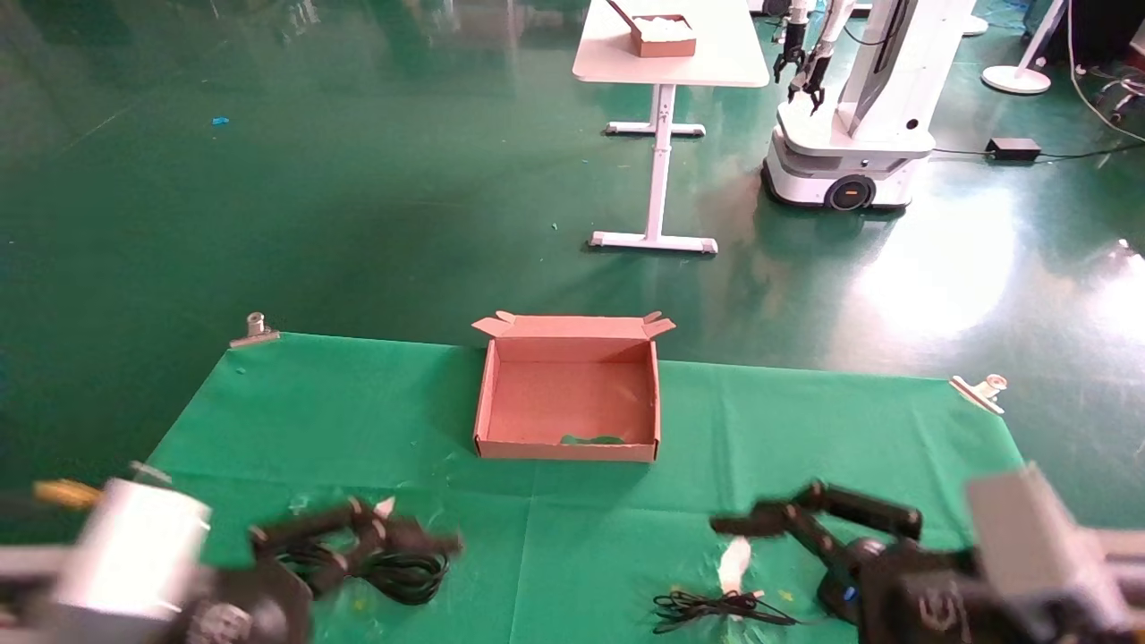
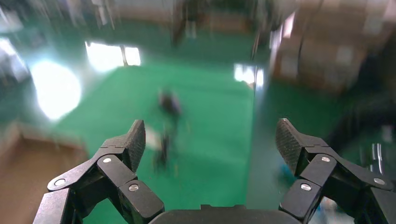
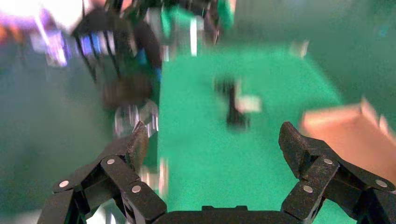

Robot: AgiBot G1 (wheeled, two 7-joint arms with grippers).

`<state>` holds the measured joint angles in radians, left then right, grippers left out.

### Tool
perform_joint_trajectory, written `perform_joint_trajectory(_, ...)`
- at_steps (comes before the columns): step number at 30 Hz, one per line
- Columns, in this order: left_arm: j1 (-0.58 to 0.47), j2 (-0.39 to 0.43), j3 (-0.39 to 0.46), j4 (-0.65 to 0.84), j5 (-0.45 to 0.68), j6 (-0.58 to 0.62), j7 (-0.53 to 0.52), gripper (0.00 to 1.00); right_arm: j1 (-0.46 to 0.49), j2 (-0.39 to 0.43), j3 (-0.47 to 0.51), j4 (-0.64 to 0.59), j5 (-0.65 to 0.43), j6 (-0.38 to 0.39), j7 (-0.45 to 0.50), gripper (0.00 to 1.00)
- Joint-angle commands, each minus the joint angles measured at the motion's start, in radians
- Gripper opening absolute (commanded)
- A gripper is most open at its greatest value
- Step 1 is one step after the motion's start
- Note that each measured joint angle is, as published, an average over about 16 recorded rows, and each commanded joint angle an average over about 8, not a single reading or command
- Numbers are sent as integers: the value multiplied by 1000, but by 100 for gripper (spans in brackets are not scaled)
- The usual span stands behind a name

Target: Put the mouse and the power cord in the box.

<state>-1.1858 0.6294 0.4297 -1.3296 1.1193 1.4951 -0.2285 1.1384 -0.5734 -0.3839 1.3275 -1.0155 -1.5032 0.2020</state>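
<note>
Both grippers wide open, nothing picked up, box empty but for a small green piece.

Box (image 1: pixel 567 394) sits lid-back at the far edge of the green cloth (image 1: pixel 268 394), mid-width, mouth up so I can drop in from above. Power cord (image 1: pixel 394 563) coiled near the front edge on my left, my left gripper (image 1: pixel 394 528) over it, jaws spread, holding nothing. Mouse (image 1: pixel 836 595) and its thin wire (image 1: pixel 716 608) near the front edge on my right, right gripper (image 1: pixel 778 514) just above, jaws apart, empty. Each arm on its own side, likely one item each.
</note>
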Motion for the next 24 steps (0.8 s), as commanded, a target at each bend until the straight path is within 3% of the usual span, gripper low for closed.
perform_joint_trajectory(1, -37, 1, 50, -18, 126, 2, -15, 100, 16, 17, -27, 18, -84, 0, 3, 100)
perform_joint_trajectory(5, -144, 67, 154, -22, 396, 0, -63, 100, 113, -16, -107, 25, -265, -27, 31, 100)
perform_joint_trajectory(9, -205, 118, 222, -24, 572, -10, -94, 100, 177, -47, -160, 25, -360, -43, 56, 100)
perform_joint_trajectory(19, -231, 153, 259, -8, 668, -20, -98, 100, 202, -63, -186, 6, -383, -48, 55, 100)
perform_joint_trajectory(24, -234, 212, 305, 11, 796, -63, -125, 100, 211, -59, -201, -6, -377, -45, 53, 100)
